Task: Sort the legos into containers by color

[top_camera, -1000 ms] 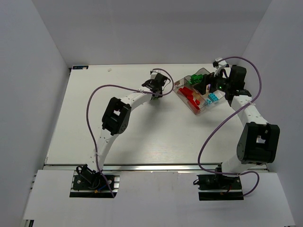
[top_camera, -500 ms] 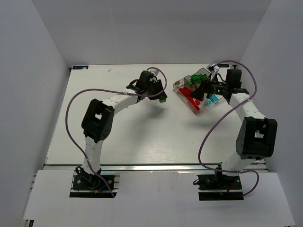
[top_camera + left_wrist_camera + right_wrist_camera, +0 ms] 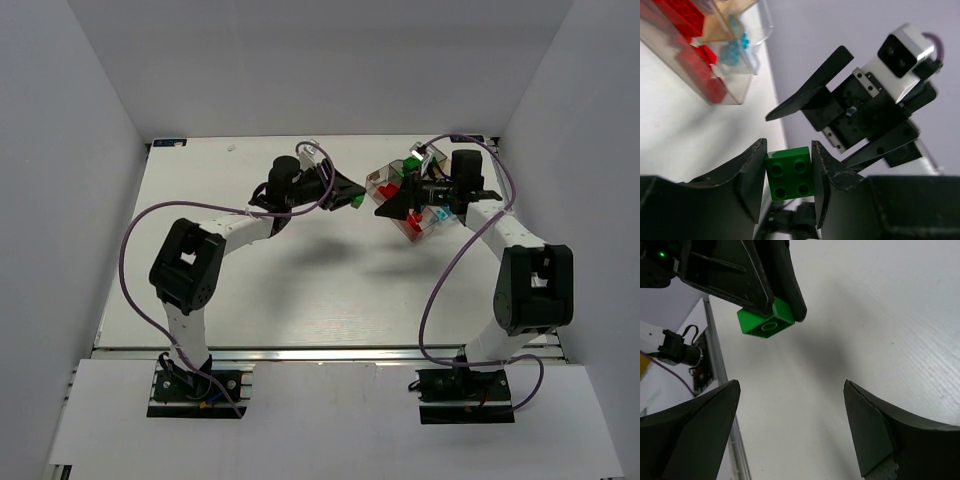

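My left gripper (image 3: 350,196) is shut on a green brick (image 3: 790,173), held above the table just left of the tray; the brick also shows in the top view (image 3: 356,201) and in the right wrist view (image 3: 765,322). My right gripper (image 3: 390,206) is open and empty, pointing left toward the left gripper, over the tray's near-left side; it shows in the left wrist view (image 3: 812,127). The clear compartment tray (image 3: 376,180) holds red bricks (image 3: 388,189), green bricks (image 3: 411,164) and cyan bricks (image 3: 440,213). In the left wrist view the tray (image 3: 750,65) shows red and cyan bricks.
White walls close in the table on the left, back and right. The tray sits at the far right of the white table (image 3: 250,280). Purple cables loop off both arms above the table.
My left gripper has swung right with the green brick toward the tray. My right gripper has moved left across the tray to face it.
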Robot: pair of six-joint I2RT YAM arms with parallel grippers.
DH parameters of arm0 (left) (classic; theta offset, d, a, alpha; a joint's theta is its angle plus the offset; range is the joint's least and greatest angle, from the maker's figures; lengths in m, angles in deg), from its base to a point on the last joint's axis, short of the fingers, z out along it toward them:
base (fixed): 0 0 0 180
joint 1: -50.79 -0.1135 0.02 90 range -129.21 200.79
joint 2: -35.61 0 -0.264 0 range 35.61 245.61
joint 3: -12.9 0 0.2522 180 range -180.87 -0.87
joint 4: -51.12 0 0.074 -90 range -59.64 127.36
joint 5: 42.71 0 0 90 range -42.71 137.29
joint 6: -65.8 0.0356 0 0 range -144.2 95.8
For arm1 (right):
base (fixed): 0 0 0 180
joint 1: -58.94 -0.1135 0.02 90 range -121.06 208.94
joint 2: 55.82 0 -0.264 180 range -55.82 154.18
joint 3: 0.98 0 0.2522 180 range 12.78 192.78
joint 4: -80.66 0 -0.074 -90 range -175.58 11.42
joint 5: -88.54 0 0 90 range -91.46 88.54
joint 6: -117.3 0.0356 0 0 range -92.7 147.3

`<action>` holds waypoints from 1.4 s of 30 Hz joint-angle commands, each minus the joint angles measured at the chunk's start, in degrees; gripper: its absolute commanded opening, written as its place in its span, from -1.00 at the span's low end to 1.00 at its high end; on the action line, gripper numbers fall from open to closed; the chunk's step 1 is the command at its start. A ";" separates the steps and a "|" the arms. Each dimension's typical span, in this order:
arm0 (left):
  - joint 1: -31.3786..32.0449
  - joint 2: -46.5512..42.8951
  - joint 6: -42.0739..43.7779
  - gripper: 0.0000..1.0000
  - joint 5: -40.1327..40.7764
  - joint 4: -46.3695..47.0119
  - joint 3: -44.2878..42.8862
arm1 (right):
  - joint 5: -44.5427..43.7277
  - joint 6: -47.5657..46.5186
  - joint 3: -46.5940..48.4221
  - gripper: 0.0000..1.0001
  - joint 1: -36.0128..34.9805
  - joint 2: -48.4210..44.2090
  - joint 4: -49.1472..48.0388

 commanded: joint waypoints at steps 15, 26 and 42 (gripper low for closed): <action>-0.40 1.58 -22.90 -0.59 -3.72 25.31 3.07 | 2.31 -18.85 -9.43 0.79 -3.95 -8.99 -24.73; -0.40 3.69 -23.61 -0.60 -7.15 27.95 3.60 | 0.56 -10.67 -7.57 0.79 -6.50 -7.40 -33.78; -0.40 4.74 -23.78 -0.59 -7.86 28.65 4.04 | -4.63 -9.26 -6.96 0.53 -9.84 -7.31 -35.45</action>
